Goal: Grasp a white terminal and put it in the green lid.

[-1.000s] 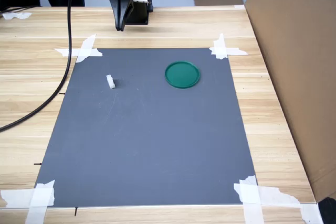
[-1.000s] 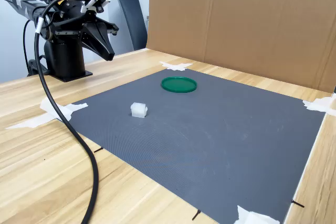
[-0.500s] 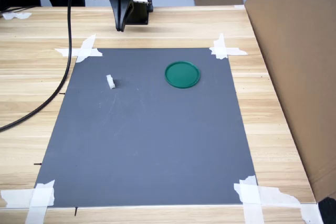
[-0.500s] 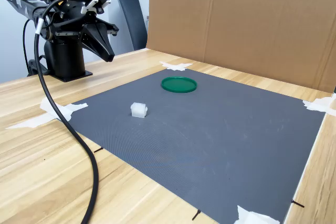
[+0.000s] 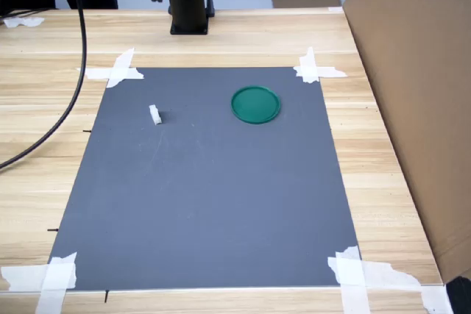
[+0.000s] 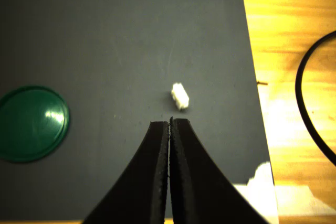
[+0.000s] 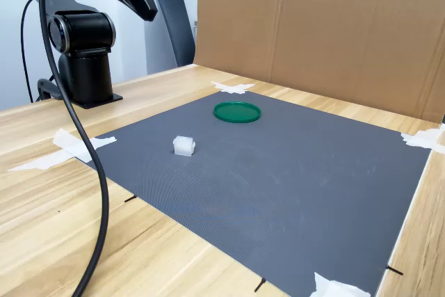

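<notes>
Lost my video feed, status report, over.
Gripper shut, empty, high above mat. White terminal loose on mat, apart from green lid. Nothing between them.

Gripper (image 7: 149,13): cut off by the first exterior view's top edge
Green lid (image 6: 30,124): running past the wrist view's edge
Black cable (image 6: 315,114): being cropped likewise

Light wooden table (image 5: 383,159), dark grey mat (image 5: 206,189) taped flat at corners with white tape strips (image 5: 316,70); black arm base (image 5: 189,16), black cable (image 5: 44,137) on wood.
</notes>
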{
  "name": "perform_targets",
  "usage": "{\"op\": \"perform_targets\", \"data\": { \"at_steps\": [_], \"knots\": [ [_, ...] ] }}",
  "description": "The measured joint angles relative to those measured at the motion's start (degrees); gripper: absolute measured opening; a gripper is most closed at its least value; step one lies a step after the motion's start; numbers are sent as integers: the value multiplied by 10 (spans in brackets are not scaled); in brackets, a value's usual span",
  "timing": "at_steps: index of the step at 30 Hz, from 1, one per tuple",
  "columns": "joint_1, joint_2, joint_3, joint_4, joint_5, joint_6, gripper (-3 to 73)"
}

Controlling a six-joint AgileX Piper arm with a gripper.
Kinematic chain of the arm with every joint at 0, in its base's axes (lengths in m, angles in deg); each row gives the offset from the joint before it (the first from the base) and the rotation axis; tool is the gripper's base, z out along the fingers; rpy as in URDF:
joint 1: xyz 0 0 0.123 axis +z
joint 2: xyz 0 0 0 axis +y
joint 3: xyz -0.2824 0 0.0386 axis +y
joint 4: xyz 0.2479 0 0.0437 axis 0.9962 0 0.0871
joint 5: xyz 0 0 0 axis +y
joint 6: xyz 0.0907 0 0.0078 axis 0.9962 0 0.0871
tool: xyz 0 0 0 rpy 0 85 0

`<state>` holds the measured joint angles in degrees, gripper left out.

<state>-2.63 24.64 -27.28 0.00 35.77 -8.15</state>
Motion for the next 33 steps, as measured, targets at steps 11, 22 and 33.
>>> {"op": "perform_targets", "data": {
  "at_steps": [11, 22, 33],
  "knots": [
    [0, 112, -155, -5, 227, -9, -28],
    [0, 245, -303, 5, 356, -65, -28],
    [0, 401, -427, 15, 356, -131, -28]
  ]
}}
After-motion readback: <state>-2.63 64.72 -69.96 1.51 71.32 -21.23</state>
